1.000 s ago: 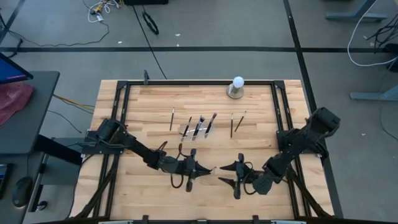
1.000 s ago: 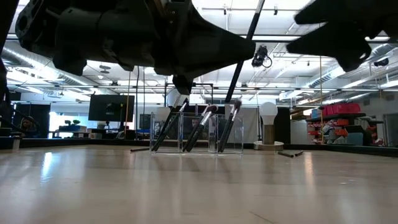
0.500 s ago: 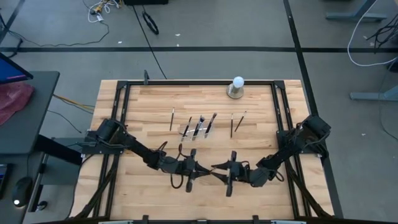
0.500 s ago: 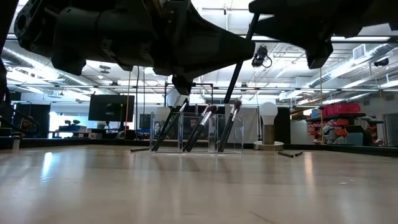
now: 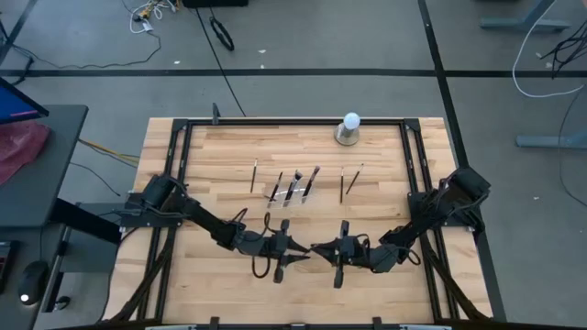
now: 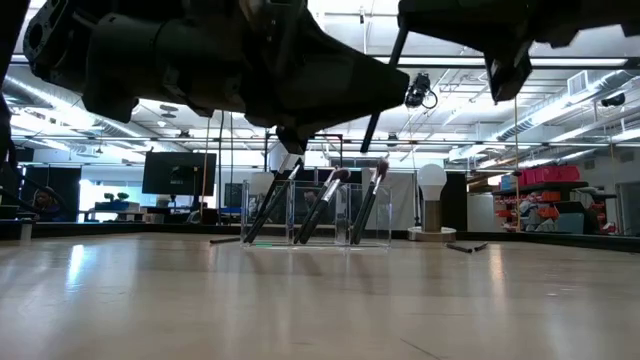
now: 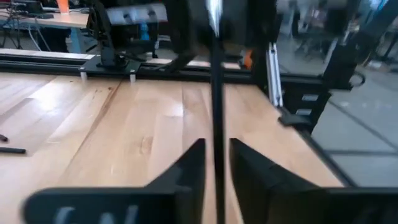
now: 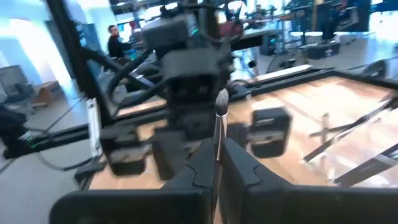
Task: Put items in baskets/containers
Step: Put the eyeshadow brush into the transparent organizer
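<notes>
Left gripper [image 5: 295, 251] is letting go of a brush [image 7: 216, 118], meeting my right gripper [image 5: 321, 249], whose jaws now pinch it, well in front of the clear holder [image 5: 292, 191]. Light, stiff, slippery stick; I'd grip mid-handle.

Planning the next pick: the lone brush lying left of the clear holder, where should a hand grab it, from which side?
Mid-handle of the brush, straight down from above, the hand closing across its length. It lies flat on the table, pointing near to far, apart from the holder, so both long sides look free.
</notes>
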Tool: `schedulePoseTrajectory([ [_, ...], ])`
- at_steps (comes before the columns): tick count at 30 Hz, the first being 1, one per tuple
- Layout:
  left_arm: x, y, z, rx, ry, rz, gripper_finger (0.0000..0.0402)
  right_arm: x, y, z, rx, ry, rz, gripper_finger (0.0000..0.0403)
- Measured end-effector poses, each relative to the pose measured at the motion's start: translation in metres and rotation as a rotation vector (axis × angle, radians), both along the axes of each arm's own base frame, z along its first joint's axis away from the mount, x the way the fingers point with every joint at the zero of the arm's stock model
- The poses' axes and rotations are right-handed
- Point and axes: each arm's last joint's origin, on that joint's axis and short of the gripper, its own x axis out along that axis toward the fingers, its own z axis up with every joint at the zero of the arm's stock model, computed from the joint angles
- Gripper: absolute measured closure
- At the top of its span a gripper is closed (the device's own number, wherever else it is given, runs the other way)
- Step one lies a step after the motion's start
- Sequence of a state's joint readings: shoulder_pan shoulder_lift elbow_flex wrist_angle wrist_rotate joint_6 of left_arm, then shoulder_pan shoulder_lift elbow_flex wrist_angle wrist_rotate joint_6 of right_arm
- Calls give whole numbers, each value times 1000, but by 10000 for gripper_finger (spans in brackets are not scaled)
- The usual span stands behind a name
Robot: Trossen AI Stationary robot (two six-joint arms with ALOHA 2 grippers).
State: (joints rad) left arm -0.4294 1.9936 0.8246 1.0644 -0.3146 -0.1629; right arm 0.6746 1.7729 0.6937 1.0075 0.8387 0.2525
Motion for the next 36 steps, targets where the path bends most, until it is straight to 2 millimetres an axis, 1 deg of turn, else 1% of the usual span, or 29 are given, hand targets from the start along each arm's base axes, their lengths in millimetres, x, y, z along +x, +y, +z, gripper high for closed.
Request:
schedulePoseTrajectory([
  [3,-2,1,9,38,21,5,273,1,-9,12,-5,3,-36,397],
  [6,-9,6,24,106,122,31,220,1,-22,26,-9,4,-90,396],
  [9,-25,13,44,118,253,75,182,3,-40,38,-34,28,-146,396],
  [12,-46,17,64,78,346,152,165,9,-62,43,-57,45,-222,397],
  [15,-66,15,76,80,396,231,163,18,-85,43,-73,57,-302,397],
  [17,-78,10,79,95,411,283,168,24,-101,41,-87,81,-356,397],
  [21,-98,-7,75,128,421,352,181,29,-132,35,-93,138,-483,397],
  [24,-107,-19,67,123,412,396,190,31,-146,29,-39,164,-502,397],
  [27,-114,-30,60,139,379,434,198,32,-154,23,16,190,-506,397],
  [30,-117,-38,52,162,358,467,204,35,-157,17,58,190,-504,397],
  [36,-117,-40,44,171,339,508,207,41,-163,2,135,214,-471,396],
])
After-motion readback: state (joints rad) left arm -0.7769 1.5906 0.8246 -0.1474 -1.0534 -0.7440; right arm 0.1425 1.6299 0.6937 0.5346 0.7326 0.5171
